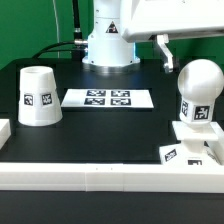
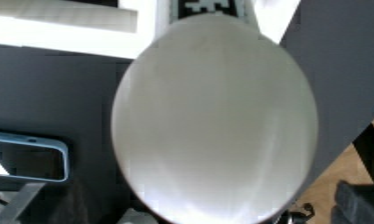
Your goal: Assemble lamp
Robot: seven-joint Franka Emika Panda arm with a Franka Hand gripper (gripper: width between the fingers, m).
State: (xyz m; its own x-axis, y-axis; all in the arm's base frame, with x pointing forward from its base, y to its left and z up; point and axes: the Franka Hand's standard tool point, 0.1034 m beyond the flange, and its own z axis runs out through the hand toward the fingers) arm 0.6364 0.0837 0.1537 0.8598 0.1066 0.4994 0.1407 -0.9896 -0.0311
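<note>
Bulb (image 1: 203,82) stands neck-down on base (image 1: 190,145) at the exterior view's right. Fingers (image 1: 165,55) hang just beside its upper part, apart from it; they are wide open, nothing visibly held. Bulb is a smooth matte white ball with a tag on the neck. Shade (image 1: 40,95) well apart at the left, marker board (image 1: 108,99) between. Bare black worktop (image 1: 100,135) mid-scene, white rail (image 1: 100,178) along the front edge.
</note>
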